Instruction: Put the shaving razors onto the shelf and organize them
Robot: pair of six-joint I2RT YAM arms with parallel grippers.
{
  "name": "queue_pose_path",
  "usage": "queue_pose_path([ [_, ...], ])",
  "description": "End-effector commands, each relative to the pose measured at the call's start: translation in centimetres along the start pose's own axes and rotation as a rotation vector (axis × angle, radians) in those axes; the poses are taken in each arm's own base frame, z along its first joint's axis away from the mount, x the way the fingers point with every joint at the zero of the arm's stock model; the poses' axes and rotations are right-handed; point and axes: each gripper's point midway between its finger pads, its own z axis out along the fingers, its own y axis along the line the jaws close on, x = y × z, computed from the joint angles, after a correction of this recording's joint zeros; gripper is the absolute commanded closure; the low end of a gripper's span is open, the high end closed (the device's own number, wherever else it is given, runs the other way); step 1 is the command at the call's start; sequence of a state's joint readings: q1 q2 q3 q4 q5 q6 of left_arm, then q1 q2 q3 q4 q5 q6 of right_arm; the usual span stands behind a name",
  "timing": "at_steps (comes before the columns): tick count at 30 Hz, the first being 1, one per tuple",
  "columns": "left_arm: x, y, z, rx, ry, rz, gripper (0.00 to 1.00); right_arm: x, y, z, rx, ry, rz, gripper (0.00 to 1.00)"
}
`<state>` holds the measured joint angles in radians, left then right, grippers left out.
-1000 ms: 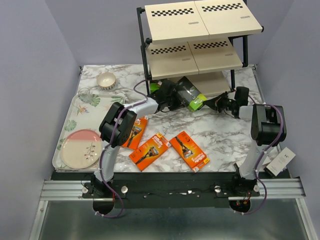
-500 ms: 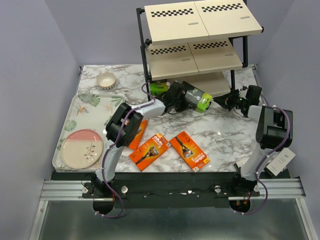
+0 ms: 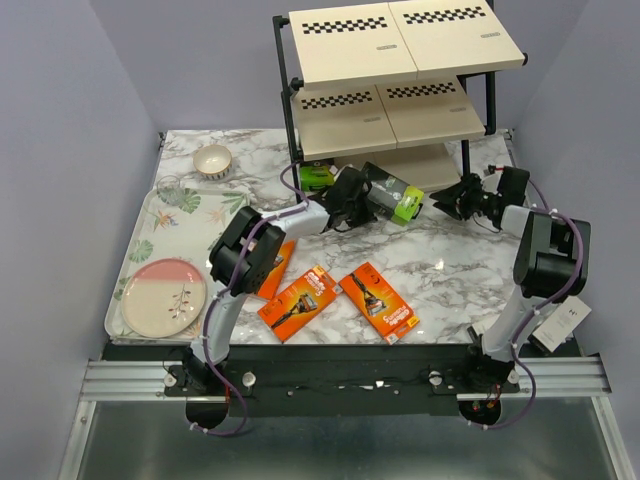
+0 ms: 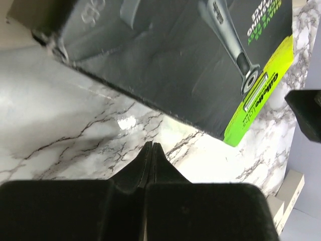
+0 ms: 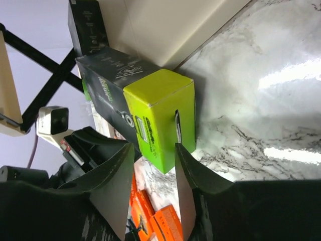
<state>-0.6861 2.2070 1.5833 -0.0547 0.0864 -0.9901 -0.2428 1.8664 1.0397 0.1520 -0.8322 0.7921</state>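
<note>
The shelf (image 3: 400, 95) stands at the back of the marble table. A black razor pack with a lime end (image 3: 392, 196) lies tilted against the front of its lowest board; a second black pack (image 3: 315, 177) is at the shelf's left leg. My left gripper (image 3: 345, 207) is shut and empty, just near of the pack (image 4: 165, 55), its tips (image 4: 151, 145) on the marble. My right gripper (image 5: 152, 145) is open, its fingers just right of the lime end (image 5: 160, 113). Three orange packs (image 3: 300, 300) (image 3: 378, 302) (image 3: 270, 265) lie flat in front. A white box (image 3: 560, 322) sits off the table's right edge.
A floral tray (image 3: 170, 225) on the left carries a pink plate (image 3: 160, 297). A small bowl (image 3: 213, 160) sits behind it. The shelf's black legs (image 3: 292, 140) and cross brace (image 5: 47, 63) stand close to both grippers.
The black and lime pack barely moved at the shelf's lowest board, my right gripper moving right, away from it. My right gripper has opened off its lime end. The left stays shut.
</note>
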Motion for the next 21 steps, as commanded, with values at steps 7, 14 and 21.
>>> queue_pose_path([
  [7,-0.3,-1.9,-2.1,0.016,-0.049,0.056,0.99,-0.1,-1.7,2.2,0.013,0.070,-0.030,0.63],
  [14,-0.4,-1.7,-1.7,0.007,-0.054,0.059,0.99,1.4,-1.6,3.4,0.005,0.120,-0.013,0.64],
  [21,-0.7,-1.5,-1.4,-0.010,-0.061,0.056,0.99,2.3,-2.1,4.3,0.024,0.143,0.006,0.67],
])
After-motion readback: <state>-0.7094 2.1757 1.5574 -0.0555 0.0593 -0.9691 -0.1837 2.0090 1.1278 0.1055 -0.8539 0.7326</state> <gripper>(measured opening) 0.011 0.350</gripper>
